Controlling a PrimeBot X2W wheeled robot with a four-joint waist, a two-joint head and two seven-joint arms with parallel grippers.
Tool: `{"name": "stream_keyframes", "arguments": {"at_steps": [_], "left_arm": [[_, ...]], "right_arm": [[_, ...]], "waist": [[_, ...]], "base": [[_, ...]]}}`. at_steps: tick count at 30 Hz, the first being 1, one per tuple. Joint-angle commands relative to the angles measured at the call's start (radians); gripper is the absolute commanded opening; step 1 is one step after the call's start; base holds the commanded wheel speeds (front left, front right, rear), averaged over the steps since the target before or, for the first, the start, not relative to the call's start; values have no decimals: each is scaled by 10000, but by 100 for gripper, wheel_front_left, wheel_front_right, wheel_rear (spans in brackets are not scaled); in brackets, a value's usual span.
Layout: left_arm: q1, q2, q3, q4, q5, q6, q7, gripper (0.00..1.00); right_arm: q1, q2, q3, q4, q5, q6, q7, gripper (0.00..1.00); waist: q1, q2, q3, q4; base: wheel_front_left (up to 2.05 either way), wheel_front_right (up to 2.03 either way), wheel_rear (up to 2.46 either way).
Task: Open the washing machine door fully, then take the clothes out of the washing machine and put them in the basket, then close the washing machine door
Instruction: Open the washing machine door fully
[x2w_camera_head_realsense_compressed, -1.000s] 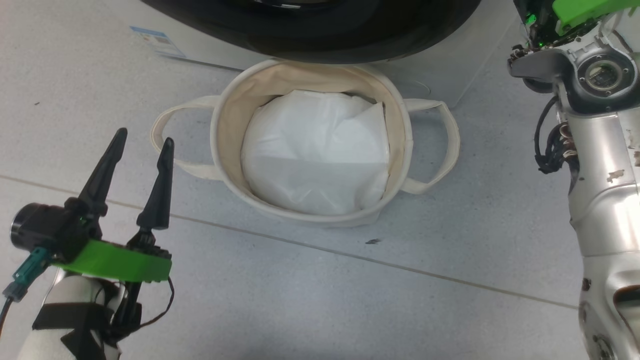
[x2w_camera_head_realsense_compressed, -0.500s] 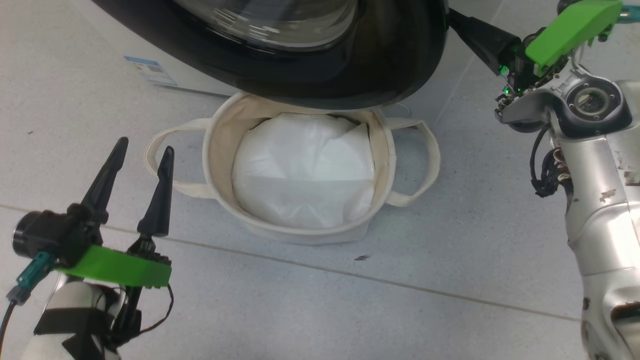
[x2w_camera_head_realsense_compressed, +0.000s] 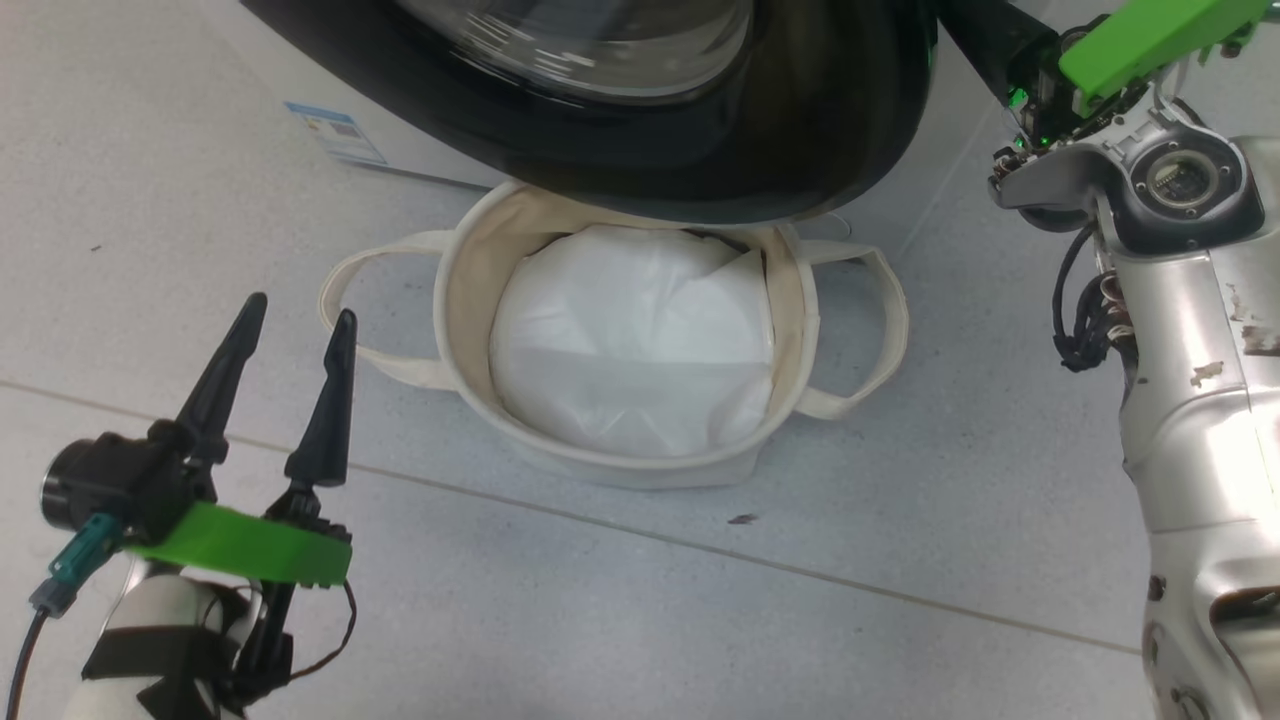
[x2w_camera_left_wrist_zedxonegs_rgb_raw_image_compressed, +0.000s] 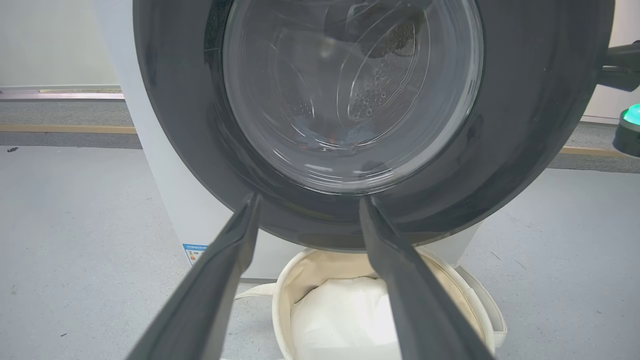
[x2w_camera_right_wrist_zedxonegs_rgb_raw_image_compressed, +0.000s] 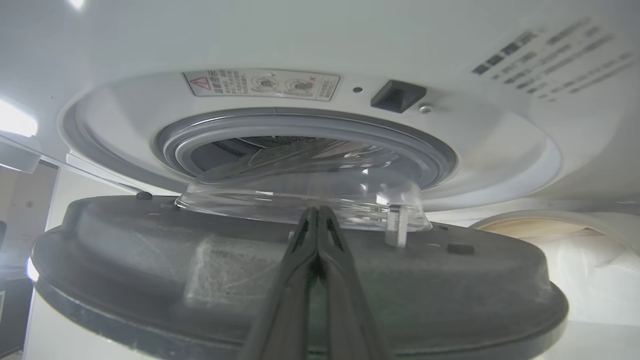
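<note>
Door (x2w_camera_head_realsense_compressed: 820, 120) has swung further out over basket (x2w_camera_head_realsense_compressed: 455, 300) since 1 second ago. My right claw (x2w_camera_right_wrist_zedxonegs_rgb_raw_image_compressed: 318, 210) pinched shut at door's inner side; left claw (x2w_camera_head_realsense_compressed: 302, 305) wide, empty.

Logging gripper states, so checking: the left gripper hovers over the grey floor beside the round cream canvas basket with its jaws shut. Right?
Not quite. The left gripper does hover over the grey floor beside the round cream canvas basket, but its jaws are open, set well apart, as the head view shows.
</note>
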Motion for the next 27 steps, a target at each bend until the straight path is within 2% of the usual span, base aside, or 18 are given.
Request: {"name": "stream_keyframes", "arguments": {"at_steps": [1, 15, 27], "left_arm": [[-26, 280, 421, -239, 47, -56, -118, 100], [737, 344, 485, 138, 193, -56, -118, 100], [1484, 225, 893, 1233, 141, -56, -118, 100]], "right_arm": [[-327, 416, 261, -302, -71, 14, 290, 0], [904, 598, 1012, 20, 264, 14, 2478, 0], [2497, 620, 2203, -1291, 881, 14, 2884, 0]], "waist": [[0, 0, -76, 2], [0, 0, -1382, -272], [0, 0, -2644, 515]], "base": [[0, 0, 0], [0, 0, 0], [0, 0, 0]]}}
